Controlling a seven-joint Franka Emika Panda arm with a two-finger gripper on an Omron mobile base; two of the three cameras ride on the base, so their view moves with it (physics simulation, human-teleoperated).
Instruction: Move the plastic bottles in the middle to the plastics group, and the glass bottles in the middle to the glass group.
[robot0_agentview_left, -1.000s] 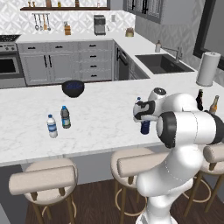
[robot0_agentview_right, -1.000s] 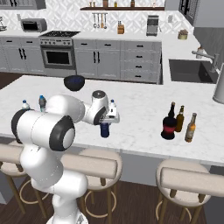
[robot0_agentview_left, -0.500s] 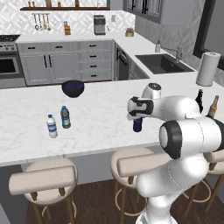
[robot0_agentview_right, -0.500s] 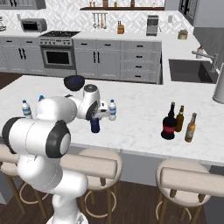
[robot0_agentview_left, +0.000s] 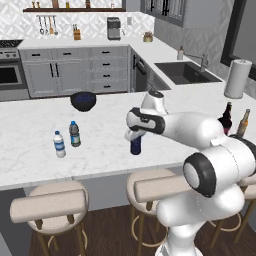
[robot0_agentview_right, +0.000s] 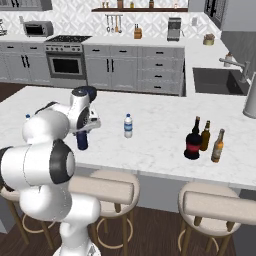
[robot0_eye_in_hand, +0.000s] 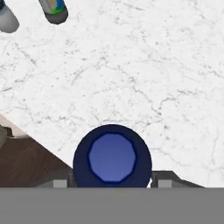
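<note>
Hand view looks straight down on the navy bottle's (robot0_eye_in_hand: 112, 157) blue cap, with our gripper (robot0_eye_in_hand: 112, 180) clamped on the bottle from both sides; the finger tips are mostly cut off by the lower edge. In the left base view the arm's wrist covers the bottle's top, and we see its dark lower body (robot0_agentview_left: 135, 145) below the gripper (robot0_agentview_left: 135, 136); whether its base touches the marble tabletop (robot0_agentview_left: 100, 145) we cannot tell. Far off to one side of the gripper stand the clear water bottle (robot0_agentview_left: 59, 144) and the greyish bottle (robot0_agentview_left: 75, 134), cropped to stubs in the hand view. On the other side, the blue-capped clear bottle (robot0_agentview_right: 128, 125) stands nearest, then the squat red-labelled bottle (robot0_agentview_right: 192, 143) beside two brown beer bottles (robot0_agentview_right: 205, 136).
</note>
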